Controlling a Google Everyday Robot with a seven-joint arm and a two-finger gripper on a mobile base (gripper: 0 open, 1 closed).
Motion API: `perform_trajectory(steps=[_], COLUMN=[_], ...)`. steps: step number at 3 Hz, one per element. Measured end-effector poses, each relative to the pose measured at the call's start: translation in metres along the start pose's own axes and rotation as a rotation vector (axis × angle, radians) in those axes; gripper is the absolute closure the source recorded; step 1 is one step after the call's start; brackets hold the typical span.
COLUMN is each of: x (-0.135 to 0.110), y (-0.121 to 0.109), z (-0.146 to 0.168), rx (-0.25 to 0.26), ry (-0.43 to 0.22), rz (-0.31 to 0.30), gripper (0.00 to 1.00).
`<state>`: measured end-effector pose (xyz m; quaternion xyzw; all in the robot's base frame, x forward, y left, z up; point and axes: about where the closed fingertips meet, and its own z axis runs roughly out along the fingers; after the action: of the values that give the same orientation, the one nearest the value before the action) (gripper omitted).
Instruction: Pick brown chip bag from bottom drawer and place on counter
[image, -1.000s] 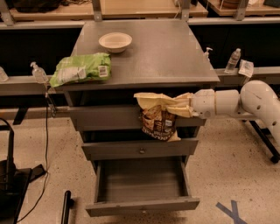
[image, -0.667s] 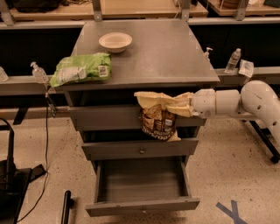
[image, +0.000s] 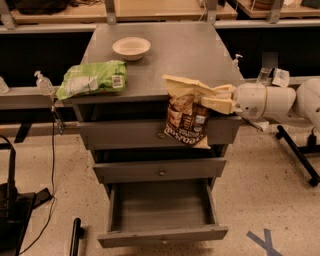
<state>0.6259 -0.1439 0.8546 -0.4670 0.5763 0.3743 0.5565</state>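
1. Compared with a second ago, the brown chip bag (image: 187, 120) has been lifted a fair bit. Its top edge is now up around the front lip of the grey surface (image: 170, 55) instead of below it. Nothing else seems to have been shifted.
2. The end effector (image: 220, 98) is parked just off the front right corner of the surface, reaching in from the right. It's clamped onto the bag's upper right edge, so the bag is held, not resting on anything.
3. The bag is hung from that grip with its long axis running pretty much straight down. Most of its body is draped in front of the top drawer front, below the lip.
4. The bit that matters: the drop spot lies up and back-left from the end effector. More height is probably needed before the bag gets carried inward, or its bottom could be snagged on the lip.
5. The bottom drawer (image: 160, 207) is left pulled out with nothing seen inside.
6. A green chip bag (image: 92, 80) and a bowl (image: 131, 47) are sat on the left and back of the surface. The front right area looks like the spot to be aimed for.
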Motion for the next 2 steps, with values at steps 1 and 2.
perform_trajectory(steps=[1,2], x=[-0.055,-0.091], y=[-0.005,-0.014], z=[-0.015,-0.014], rx=[-0.046,-0.122], ry=[-0.014,0.006], rz=[-0.012,-0.011], gripper=[1.0,1.0])
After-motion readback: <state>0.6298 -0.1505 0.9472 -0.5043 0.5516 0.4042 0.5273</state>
